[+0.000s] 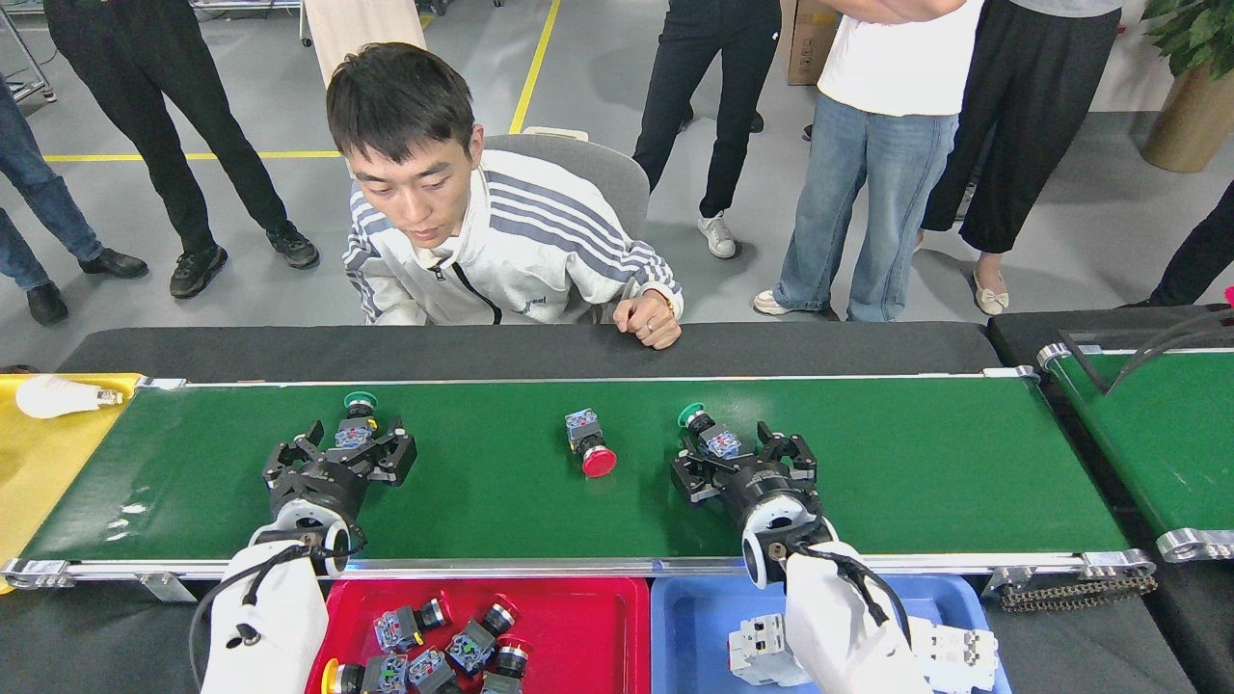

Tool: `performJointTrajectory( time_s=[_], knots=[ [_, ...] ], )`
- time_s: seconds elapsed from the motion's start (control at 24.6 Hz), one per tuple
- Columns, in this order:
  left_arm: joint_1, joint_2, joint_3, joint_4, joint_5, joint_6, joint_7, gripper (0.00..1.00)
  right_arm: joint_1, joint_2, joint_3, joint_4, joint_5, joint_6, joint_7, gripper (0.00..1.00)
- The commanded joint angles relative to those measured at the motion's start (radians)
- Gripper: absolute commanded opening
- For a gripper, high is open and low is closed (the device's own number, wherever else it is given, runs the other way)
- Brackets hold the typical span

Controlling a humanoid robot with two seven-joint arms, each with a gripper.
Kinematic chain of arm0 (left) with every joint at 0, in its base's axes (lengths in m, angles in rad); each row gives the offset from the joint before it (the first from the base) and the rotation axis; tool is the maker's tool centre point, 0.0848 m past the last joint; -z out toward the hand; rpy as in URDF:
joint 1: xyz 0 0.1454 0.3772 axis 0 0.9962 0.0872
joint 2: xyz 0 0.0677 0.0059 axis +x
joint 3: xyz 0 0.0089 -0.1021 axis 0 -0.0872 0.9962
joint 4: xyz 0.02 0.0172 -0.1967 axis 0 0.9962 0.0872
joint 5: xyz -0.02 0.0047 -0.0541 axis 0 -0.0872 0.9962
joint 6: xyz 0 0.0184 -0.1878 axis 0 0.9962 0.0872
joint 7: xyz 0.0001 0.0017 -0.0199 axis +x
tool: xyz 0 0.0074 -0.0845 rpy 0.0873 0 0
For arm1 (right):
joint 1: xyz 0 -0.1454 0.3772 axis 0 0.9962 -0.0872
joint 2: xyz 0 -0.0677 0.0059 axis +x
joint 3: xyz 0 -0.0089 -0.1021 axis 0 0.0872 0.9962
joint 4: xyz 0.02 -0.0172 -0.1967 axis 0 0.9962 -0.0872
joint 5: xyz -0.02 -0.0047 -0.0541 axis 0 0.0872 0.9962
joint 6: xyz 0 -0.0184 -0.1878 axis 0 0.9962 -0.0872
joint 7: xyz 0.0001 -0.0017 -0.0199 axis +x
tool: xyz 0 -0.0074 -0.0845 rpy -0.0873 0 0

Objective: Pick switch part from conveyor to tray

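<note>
At the bottom of the frame lie a red tray [598,617], which holds several switch parts [453,651], and to its right a blue tray [699,617] with white breaker blocks [757,651]. Above the trays runs the conveyor [916,472], a wide green belt across the middle of the frame. The left gripper [355,450] is over the belt at the centre left, its fingers spread wide on both sides of a green-capped switch [357,421], but I cannot tell if they touch it. The right gripper [740,453] is at the centre right, also wide open, with another green-capped switch [709,434] between its fingers; it holds nothing firmly as far as is visible. Between the two grippers a red-capped switch [588,445] lies free on the belt. At the upper left of the belt, a white bulb [53,397] rests on a yellow surface [39,463]. Behind the belt sits a person [482,231], a hand [651,323] on the black table edge [819,342].
</note>
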Motion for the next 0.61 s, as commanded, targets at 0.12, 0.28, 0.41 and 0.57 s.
performJointTrajectory(
  time_s=[0.12, 0.28, 0.41, 0.57],
  knots=[
    [-0.031, 0.033, -0.008, 0.061, 0.001, 0.035, 0.079, 0.46, -0.021, 0.006, 0.008, -0.01, -0.006, -0.005, -0.011, 0.02],
    [-0.002, 0.045, -0.008, 0.047, 0.015, -0.047, 0.135, 0.09, -0.004, 0.0, 0.011, -0.056, -0.007, -0.005, -0.045, 0.02],
    [0.064, 0.048, -0.008, -0.052, 0.012, -0.166, 0.168, 0.05, 0.134, -0.016, 0.052, -0.273, -0.004, -0.023, -0.06, 0.02],
    [0.303, 0.067, -0.002, -0.477, 0.015, -0.522, 0.159, 0.06, 0.404, -0.171, 0.129, -0.665, -0.004, -0.18, -0.064, 0.06]
  ],
)
